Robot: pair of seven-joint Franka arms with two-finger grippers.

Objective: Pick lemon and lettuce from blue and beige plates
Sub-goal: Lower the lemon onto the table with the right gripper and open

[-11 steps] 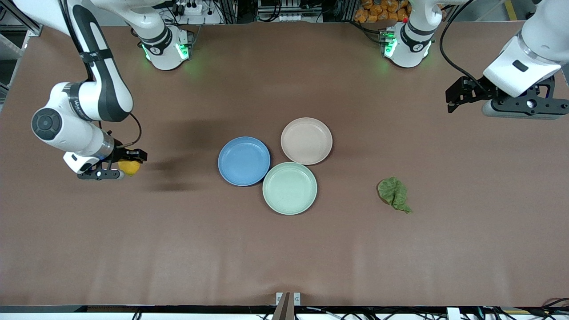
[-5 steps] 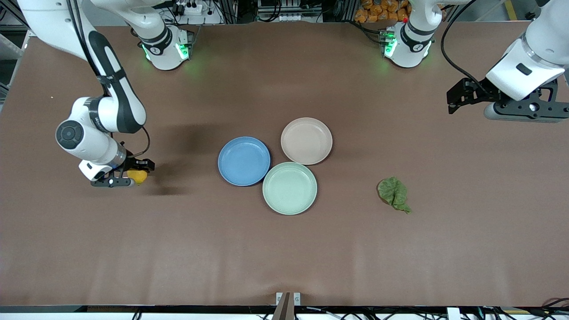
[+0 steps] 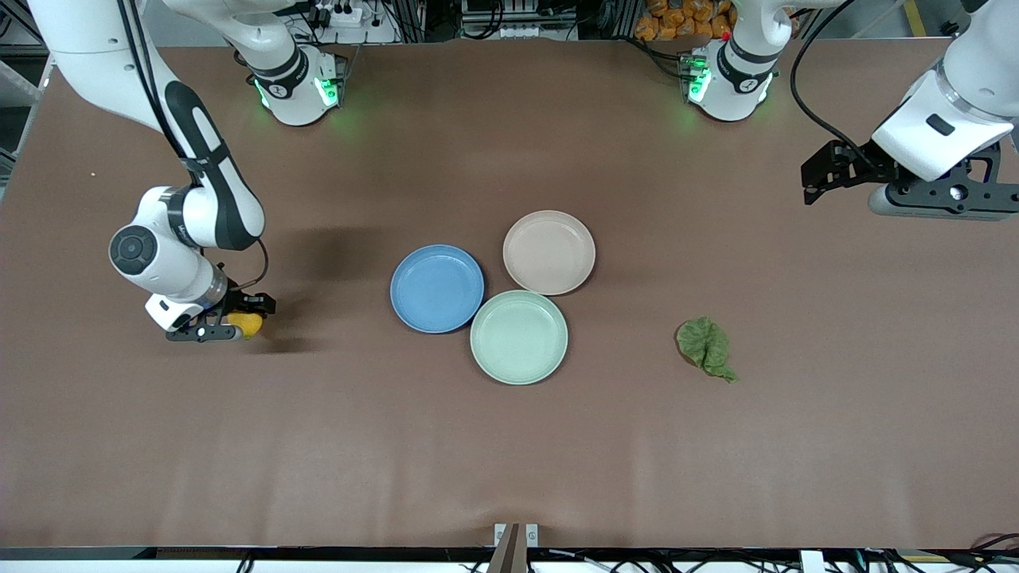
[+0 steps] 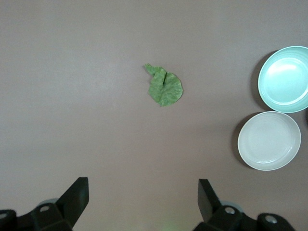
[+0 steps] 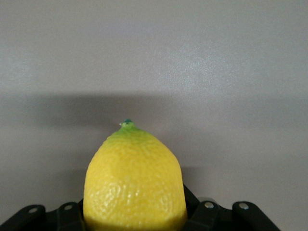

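Your right gripper (image 3: 239, 322), clamped on the lemon (image 3: 245, 323), has lowered well clear of the blue plate (image 3: 437, 287); release next. Left gripper (image 3: 828, 171) waits, jaws apart.

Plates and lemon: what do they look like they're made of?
The blue plate, beige plate and mint plate look like moulded plastic or similar: even colour, soft sheen, brighter glare on the mint one. The lemon has a pitted, slightly glossy yellow rind with a green tip; real or imitation, I cannot tell.

No legible text, label, brand, number or sign found on any surface in the front or wrist views. Markings on the arm casings are too small to read.
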